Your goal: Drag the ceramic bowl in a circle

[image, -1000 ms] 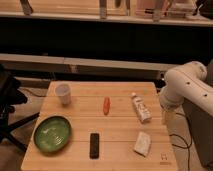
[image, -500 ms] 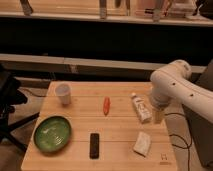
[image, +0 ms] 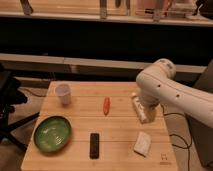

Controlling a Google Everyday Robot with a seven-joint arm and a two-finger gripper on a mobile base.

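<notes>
The task has not got under way as far as the scene shows. The ceramic bowl point(image: 52, 133) sits on the near left part of the wooden counter point(image: 120, 127), upright and apparently empty, with nothing touching it. The robot arm point(image: 162, 82) is over the far right side of the counter, well apart from the bowl. The whole job therefore appears to be left: reaching across to the bowl, getting a hold on or against its rim, and pulling it round in a circle.

Between arm and bowl lie a small orange-red item point(image: 106, 105) near the middle and a dark flat bar point(image: 94, 145) nearer the front edge. A white cup point(image: 63, 93) stands beyond the bowl at the far left. A pale packet point(image: 142, 143) rests at the near right.

The pincer point(image: 146, 106) is at the lower end of the arm, over the far right of the counter, where in the view it overlaps a whitish bottle-like item point(image: 136, 106). Its shape merges with the arm and that item, so whether it touches the item cannot be told. Its jaws stand wide apart, and it seems to hold nothing. It is certainly not on the bowl.
</notes>
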